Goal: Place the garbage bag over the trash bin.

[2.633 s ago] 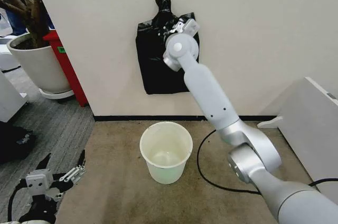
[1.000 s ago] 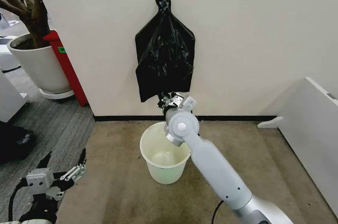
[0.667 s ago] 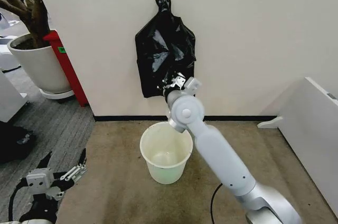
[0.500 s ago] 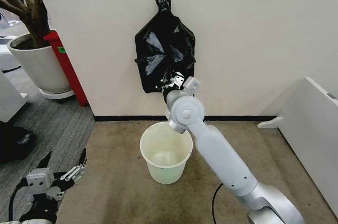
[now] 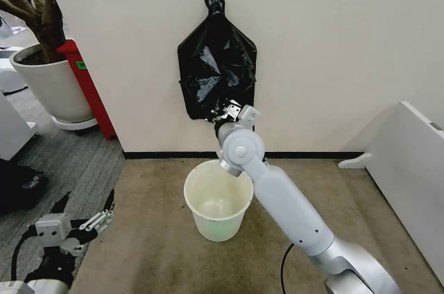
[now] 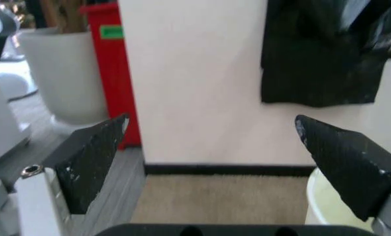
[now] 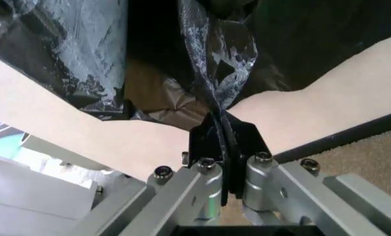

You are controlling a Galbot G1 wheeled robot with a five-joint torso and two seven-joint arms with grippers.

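Right gripper [image 5: 223,113] has dropped from the bundle's top to its lower edge, fingers pinched shut on a fold of the garbage bag [image 5: 216,65] hanging on the wall. Step: pulling one bag free. Next: draw it down to the trash bin [image 5: 218,198]. Left gripper [image 5: 82,221] is moving, about as high as the right one, jaws apart.

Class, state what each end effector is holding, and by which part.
Right end effector pinches the garbage bag at its bottom edge; left end effector is open, empty.

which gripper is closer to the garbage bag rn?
Right. The right gripper is at the garbage bag on the wall, fingers pinched on its lower edge. The left gripper is open, about as high as the right one, well off to the left of the trash bin.
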